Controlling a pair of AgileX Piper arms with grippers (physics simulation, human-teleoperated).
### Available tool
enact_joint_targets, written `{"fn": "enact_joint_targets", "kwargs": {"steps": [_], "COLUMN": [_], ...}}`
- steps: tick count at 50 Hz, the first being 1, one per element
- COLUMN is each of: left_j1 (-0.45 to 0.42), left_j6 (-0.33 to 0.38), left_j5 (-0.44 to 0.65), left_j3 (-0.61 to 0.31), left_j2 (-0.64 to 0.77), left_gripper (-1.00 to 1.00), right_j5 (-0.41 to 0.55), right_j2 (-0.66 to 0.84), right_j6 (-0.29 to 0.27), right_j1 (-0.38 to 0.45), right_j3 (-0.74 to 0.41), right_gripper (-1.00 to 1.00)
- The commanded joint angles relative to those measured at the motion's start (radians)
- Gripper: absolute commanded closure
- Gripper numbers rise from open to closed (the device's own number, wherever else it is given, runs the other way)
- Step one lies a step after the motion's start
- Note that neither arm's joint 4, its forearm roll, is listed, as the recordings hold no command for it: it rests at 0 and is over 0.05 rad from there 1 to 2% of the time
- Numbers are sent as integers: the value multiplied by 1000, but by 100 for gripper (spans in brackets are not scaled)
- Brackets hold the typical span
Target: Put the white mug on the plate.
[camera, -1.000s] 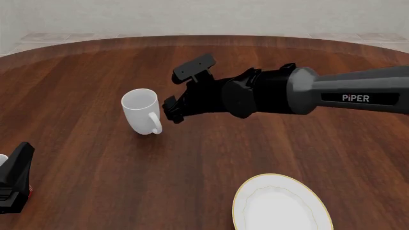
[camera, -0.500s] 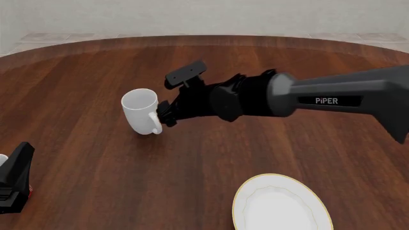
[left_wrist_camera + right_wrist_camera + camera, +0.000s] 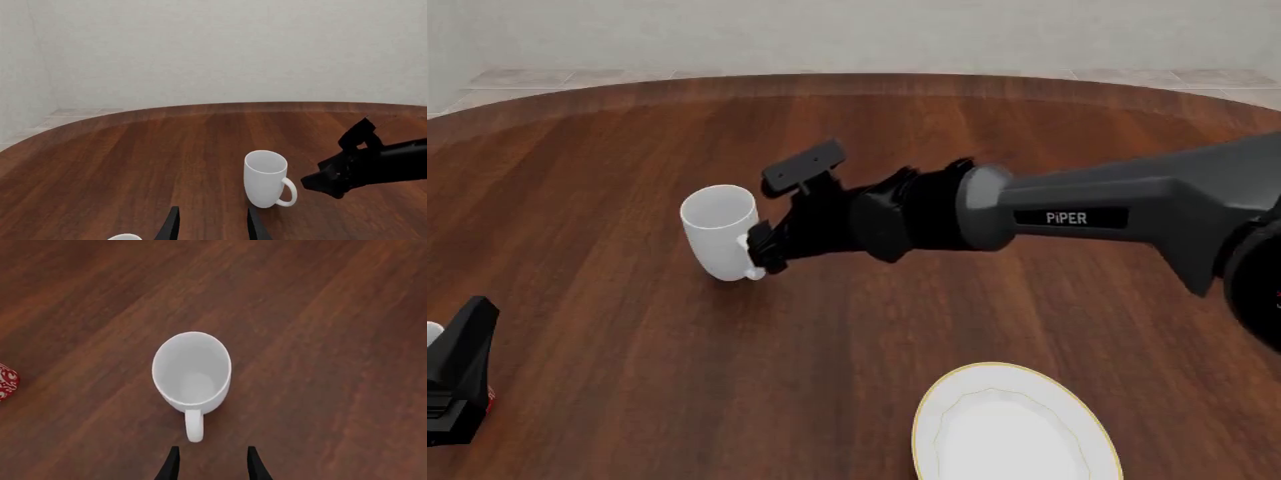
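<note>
White mug [image 3: 719, 230] upright on table [image 3: 627, 360], handle toward right gripper [image 3: 782, 212]. Right gripper spread, just beside handle, not gripping. Plate [image 3: 1014, 428] near front edge, well apart from mug. Left gripper [image 3: 211, 227] spread, holding nothing.

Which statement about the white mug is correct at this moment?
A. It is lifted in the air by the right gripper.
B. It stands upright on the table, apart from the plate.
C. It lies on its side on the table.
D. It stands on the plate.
B: the white mug stands upright on the table, while the plate lies empty nearer the camera.
</note>
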Motion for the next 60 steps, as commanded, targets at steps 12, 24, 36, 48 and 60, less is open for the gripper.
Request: {"fn": "enact_joint_targets", "kwargs": {"steps": [12,24,36,48,60], "left_j1": [0,0,0,0,0], "left_j6": [0,0,0,0,0], "left_j5": [0,0,0,0,0], "left_j3": [0,0,0,0,0], "left_j2": [0,0,0,0,0], "left_gripper": [-100,-100,-100,-100,-100], "right_j5": [6,16,25,35,37], "right_j2": [72,92,119,147,166], "right_j6": [13,17,17,16,18], "right_j1": [6,12,17,21,24], "right_j3": [-60,-86,-108,-138,-155], "right_gripper": [-100,-100,-100,-100,-100]}}
